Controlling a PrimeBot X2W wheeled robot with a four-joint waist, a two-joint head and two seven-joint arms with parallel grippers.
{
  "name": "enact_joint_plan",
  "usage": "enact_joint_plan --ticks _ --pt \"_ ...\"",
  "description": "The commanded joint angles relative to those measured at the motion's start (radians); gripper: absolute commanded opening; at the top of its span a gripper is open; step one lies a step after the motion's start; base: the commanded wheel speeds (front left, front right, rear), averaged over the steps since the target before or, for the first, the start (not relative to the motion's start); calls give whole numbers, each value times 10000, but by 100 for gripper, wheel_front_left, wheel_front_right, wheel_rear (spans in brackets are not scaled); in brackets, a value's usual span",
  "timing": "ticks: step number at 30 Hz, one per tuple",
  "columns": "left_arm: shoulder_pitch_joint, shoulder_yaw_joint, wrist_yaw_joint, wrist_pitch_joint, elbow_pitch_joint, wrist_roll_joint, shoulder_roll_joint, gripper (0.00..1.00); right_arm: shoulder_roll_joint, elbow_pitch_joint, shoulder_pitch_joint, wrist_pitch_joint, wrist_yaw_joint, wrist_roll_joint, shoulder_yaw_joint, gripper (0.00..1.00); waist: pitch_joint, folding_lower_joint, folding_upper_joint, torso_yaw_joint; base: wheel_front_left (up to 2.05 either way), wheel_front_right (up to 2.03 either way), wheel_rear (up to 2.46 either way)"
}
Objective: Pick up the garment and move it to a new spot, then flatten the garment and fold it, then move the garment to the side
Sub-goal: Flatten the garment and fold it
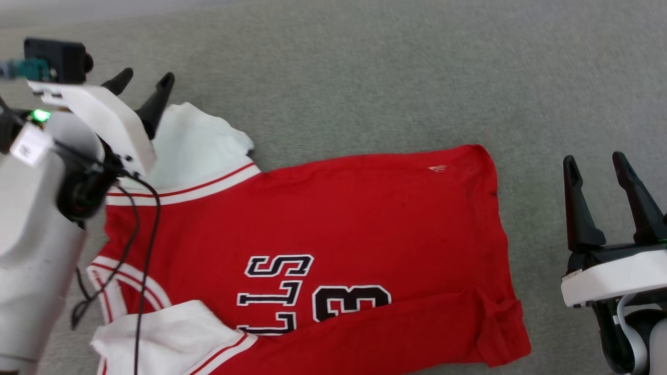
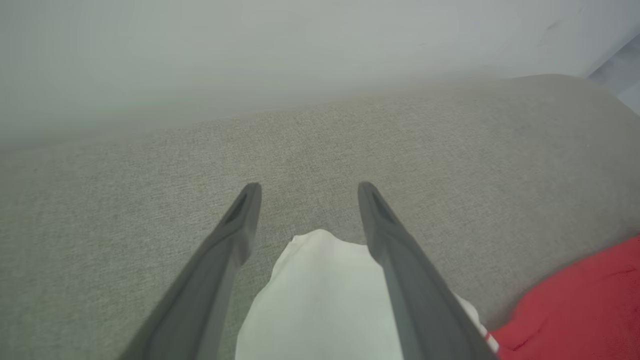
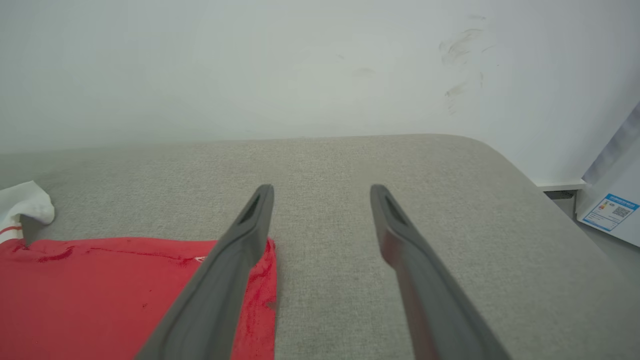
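Observation:
The garment, a red jersey T-shirt with white sleeves and black lettering, lies spread sideways on the grey fabric surface, collar to the left, hem to the right. My left gripper hovers open above the far white sleeve, whose tip lies under the gap between the fingers. My right gripper stands open just right of the hem, over bare surface; its wrist view shows the hem corner beside the left finger. The near hem corner is folded over.
The grey upholstered surface stretches behind and to the right of the shirt. A pale wall rises behind it. The surface's rounded right edge drops off near a white appliance with a label.

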Motion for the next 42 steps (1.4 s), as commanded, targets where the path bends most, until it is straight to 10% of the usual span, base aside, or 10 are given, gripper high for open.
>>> enact_joint_plan --ticks 1,13,14,15,16,28,42 --pt "-344 -103 -119 577 286 -199 154 100 18 80 -220 -102 -4 82 -24 100 469 -2 0 -444 0 0 0" --pt "-971 -1008 -329 5549 1889 -1525 843 100 21 815 -493 -507 -6 578 67 100 1192 -2 0 -946 0 0 0" --pt "-891 -1074 -298 5824 1988 -1581 827 78 21 867 -525 -484 -6 663 101 100 1215 -2 0 -955 0 0 0" --pt "-806 -1138 -257 6025 2052 -1642 776 28 21 901 -562 -491 -4 664 118 100 1227 -2 0 -964 0 0 0" --pt "-755 -1165 -238 6123 2082 -1705 709 0 21 960 -594 -457 -4 720 153 100 1234 -2 0 -968 0 0 0" --pt "-1360 -947 -140 4511 1851 -1293 470 0 -229 2290 -1641 789 -4 1238 651 100 721 -2 0 -622 0 0 0" --pt "-1908 -1156 -219 3664 586 -1122 -69 0 -2101 4569 -4135 5298 -6 2341 2512 100 605 -2 0 704 0 0 0"
